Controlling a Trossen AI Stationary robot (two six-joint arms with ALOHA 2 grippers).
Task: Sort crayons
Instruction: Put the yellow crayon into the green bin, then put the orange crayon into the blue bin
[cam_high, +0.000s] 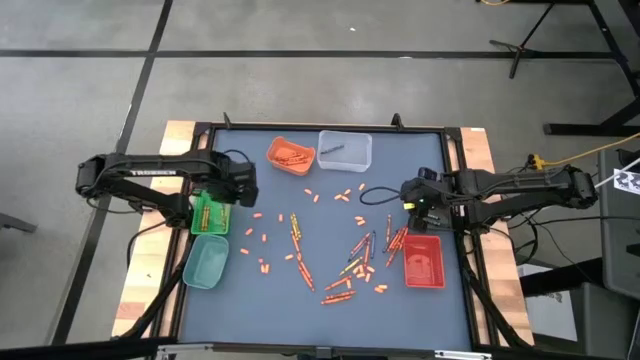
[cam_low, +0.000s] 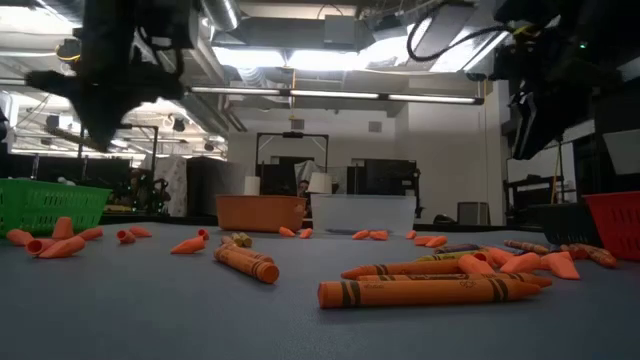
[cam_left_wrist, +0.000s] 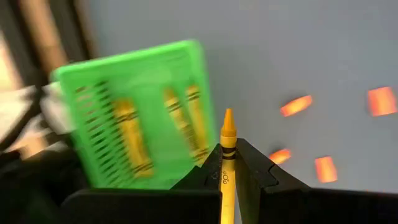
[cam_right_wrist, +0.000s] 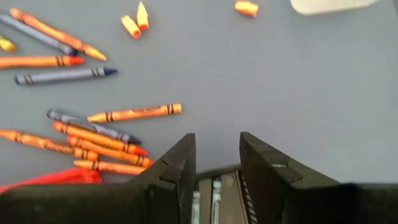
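The left pincer (cam_left_wrist: 227, 177) is clamped on a yellow crayon (cam_left_wrist: 226, 168), its tip pointing up past the fingers, just beside the green basket (cam_high: 210, 212) that already has yellow crayons lying in it. The right pincer (cam_right_wrist: 216, 165) hangs with its fingers apart and nothing in them, near the red tray (cam_high: 423, 261). Loose crayons (cam_high: 345, 262) and orange stubs lie scattered across the grey surface (cam_high: 330, 310) between both arms.

No legible text on the crayons (cam_right_wrist: 134, 113) or trays.
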